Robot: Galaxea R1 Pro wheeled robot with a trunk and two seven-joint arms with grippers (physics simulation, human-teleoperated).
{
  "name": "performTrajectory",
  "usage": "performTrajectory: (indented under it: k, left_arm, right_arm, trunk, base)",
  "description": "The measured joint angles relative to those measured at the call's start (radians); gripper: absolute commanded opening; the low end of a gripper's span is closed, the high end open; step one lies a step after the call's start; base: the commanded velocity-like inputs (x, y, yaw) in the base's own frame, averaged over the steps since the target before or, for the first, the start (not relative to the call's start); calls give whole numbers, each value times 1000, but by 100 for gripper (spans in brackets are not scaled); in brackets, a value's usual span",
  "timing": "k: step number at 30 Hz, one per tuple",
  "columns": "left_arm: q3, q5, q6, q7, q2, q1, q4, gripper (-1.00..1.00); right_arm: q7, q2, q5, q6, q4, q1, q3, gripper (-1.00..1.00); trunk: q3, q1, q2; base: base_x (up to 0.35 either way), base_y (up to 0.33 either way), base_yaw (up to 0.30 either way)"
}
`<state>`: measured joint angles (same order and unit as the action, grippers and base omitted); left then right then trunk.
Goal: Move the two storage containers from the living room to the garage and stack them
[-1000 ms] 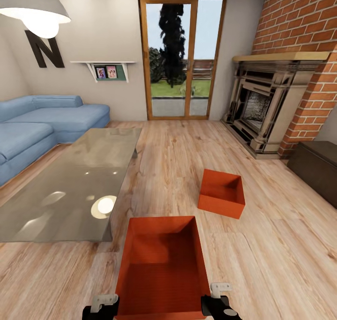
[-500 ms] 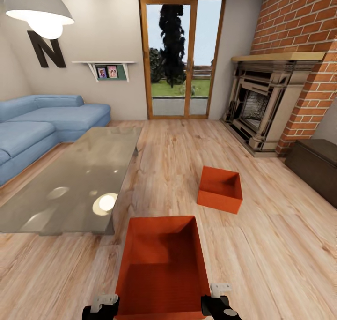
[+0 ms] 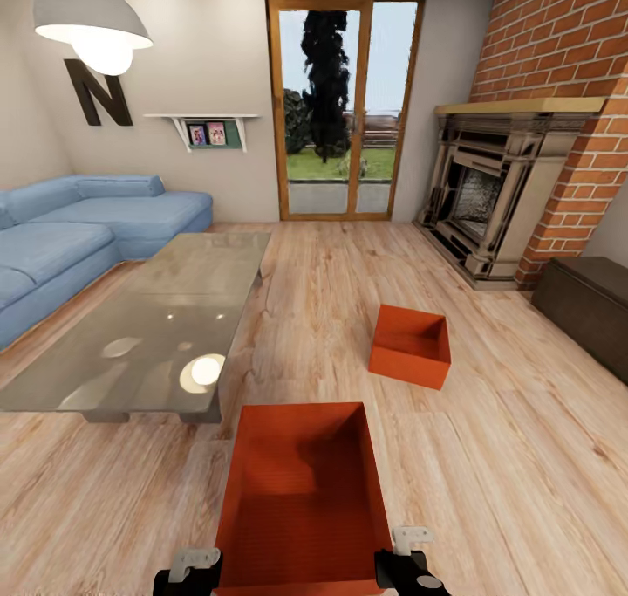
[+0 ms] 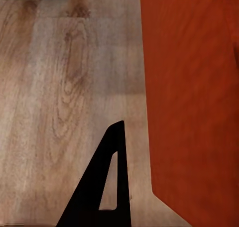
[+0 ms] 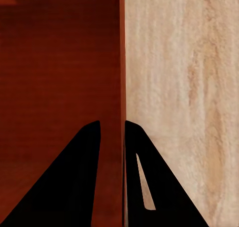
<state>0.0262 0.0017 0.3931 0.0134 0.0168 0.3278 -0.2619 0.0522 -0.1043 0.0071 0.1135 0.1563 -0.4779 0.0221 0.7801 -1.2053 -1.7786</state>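
Note:
One orange-red storage container [image 3: 301, 491] hangs in front of me above the wood-plank floor, between my two grippers. My right gripper [image 3: 406, 563] is shut on its right wall; in the right wrist view the two black fingers [image 5: 82, 177] straddle the thin wall [image 5: 122, 62]. My left gripper [image 3: 194, 566] is at the container's left side. In the left wrist view a single black finger [image 4: 107, 187] stands beside the outer wall [image 4: 194, 97] with a strip of floor between them, and the other finger is hidden. The second storage container [image 3: 410, 345] sits on the floor further ahead, to the right.
A glass-topped table [image 3: 166, 317] stands ahead on the left, with a blue sofa [image 3: 78, 229] behind it. A brick fireplace [image 3: 497, 195] and a dark cabinet [image 3: 589, 308] line the right side. A glass door [image 3: 344, 107] closes the far wall.
The whole view has shifted: the camera has backed away and turned slightly, so the table, sofa and second container look farther off. The held container and both grippers keep their place in the picture.

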Motion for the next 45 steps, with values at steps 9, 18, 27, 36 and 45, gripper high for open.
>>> performTrajectory:
  k: [9,18,27,36,45]
  left_arm:
    - [1,0,1,0,-1,0,0,-100]
    - [1,0,0,0,-1,0,0,-100]
    - [0,0,0,0,0,0,0,-100]
    - [1,0,0,0,-1,0,0,-100]
    - [0,0,0,0,0,0,0,-100]
  right_arm:
    - [0,0,0,0,0,0,-1,-100]
    - [0,0,0,0,0,0,0,-100]
    - [0,0,0,0,0,0,0,-100]
    - [0,0,0,0,0,0,-1,-100]
    - [0,0,0,0,0,0,0,-100]
  trunk:
    - [0,0,0]
    - [-1,0,0]
    - [-2,0,0]
    - [-5,0,0]
    - [-9,0,0]
  base:
    - [-136,0,120]
    - [-179,0,111]
    - [-54,0,103]
    - [-6,0,254]
    - [0,0,281]
